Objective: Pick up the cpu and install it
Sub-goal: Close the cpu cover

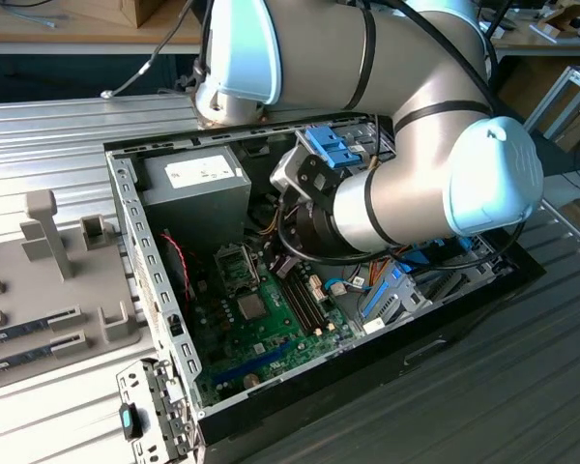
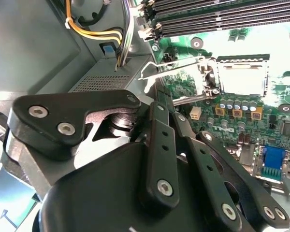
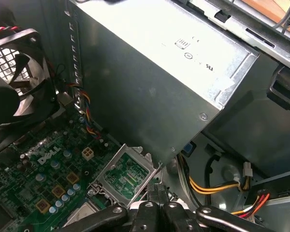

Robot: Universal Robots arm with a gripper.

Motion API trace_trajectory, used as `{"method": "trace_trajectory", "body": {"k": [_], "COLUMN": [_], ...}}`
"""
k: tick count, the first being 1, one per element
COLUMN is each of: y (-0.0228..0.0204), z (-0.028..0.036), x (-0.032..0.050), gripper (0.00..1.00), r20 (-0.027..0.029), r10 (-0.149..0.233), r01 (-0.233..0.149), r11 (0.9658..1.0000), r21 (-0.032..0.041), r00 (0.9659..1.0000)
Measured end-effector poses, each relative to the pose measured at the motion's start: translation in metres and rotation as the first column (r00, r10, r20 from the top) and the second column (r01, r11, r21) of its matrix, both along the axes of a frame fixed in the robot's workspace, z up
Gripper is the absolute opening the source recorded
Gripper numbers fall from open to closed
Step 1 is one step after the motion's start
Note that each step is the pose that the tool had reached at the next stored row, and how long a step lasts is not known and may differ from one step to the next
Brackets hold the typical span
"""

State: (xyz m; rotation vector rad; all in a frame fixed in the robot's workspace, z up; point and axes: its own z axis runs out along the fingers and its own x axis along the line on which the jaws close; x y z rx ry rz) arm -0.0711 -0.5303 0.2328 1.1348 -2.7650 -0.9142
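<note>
Cpu [image 2: 244,79] looks seated in the open socket, pale square, tho glare makes it hard to be sure. Gripper [image 2: 165,108] just beside the socket, fingers clenched together w/ nothing between. Frame [image 3: 125,174] stands up, lever [image 2: 174,69] free. Risk: tips snag the lever or nudge the cpu off its pins; cables close by.

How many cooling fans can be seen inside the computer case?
1: a black fan in the first wrist view, beside the grey power-supply box, above the motherboard. Others may be hidden behind the arm.
</note>
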Motion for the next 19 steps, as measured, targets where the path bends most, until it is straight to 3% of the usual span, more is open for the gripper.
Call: {"method": "trace_trajectory", "body": {"k": [3, 4, 5, 7, 8, 9, 10, 11, 12, 13, 15, 16, 18, 19], "y": [0.0, 0.0008, 0.0028, 0.0069, 0.0092, 0.0104, 0.0127, 0.0143, 0.0155, 0.0179, 0.0214, 0.0253, 0.0331, 0.0368], "z": [-0.0002, -0.0003, -0.0004, -0.0003, -0.0003, -0.0003, -0.0003, -0.0004, -0.0003, -0.0004, -0.0003, -0.0003, -0.0003, -0.0004], "x": [0.0011, 0.0013, 0.0014, 0.0015, 0.0015, 0.0015, 0.0015, 0.0015, 0.0015, 0.0015, 0.0015, 0.0015, 0.0015, 0.0015], "gripper": [0.11, 0.11, 0.11, 0.11, 0.11, 0.11, 0.11, 0.11, 0.11, 0.11, 0.11, 0.11, 0.11, 0.11], "r20": [-0.0016, -0.0018, -0.0017, -0.0019, -0.0019, -0.0019, -0.0018, -0.0017, -0.0018, -0.0018, -0.0018, -0.0017, -0.0018, -0.0017], "r10": [0.0, 0.0, 0.0, 0.0, 0.0, 0.0, 0.0, 0.0, 0.0, 0.0, 0.0, 0.0, 0.0, 0.0], "r01": [0.0, 0.0, 0.0, 0.0, 0.0, 0.0, 0.0, 0.0, 0.0, 0.0, 0.0, 0.0, 0.0, 0.0], "r11": [1.0, 1.0, 0.9998, 0.9983, 0.9963, 0.9949, 0.9907, 0.9871, 0.984, 0.9784, 0.9705, 0.9632, 0.9544, 0.9522], "r21": [-0.0004, -0.0078, -0.0221, -0.0587, -0.0857, -0.101, -0.1362, -0.1603, -0.178, -0.2069, -0.2412, -0.2687, -0.2985, -0.3054], "r00": [1.0, 1.0, 1.0, 1.0, 1.0, 1.0, 1.0, 1.0, 1.0, 1.0, 1.0, 1.0, 1.0, 1.0]}}
